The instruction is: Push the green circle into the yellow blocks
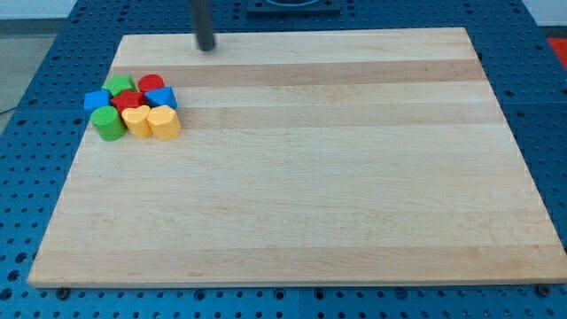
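The green circle [109,124] sits at the left end of a tight cluster near the board's upper left. It touches a yellow block [136,120], and a second yellow block [165,121] lies just to the right of that one. My tip [206,47] is near the board's top edge, up and to the right of the cluster, clear of all blocks.
Behind the yellow blocks in the same cluster are a blue block [96,98], a green block [120,86], a red block [151,83], a red block [128,99] and a blue block [162,96]. The wooden board [319,177] rests on a blue pegboard.
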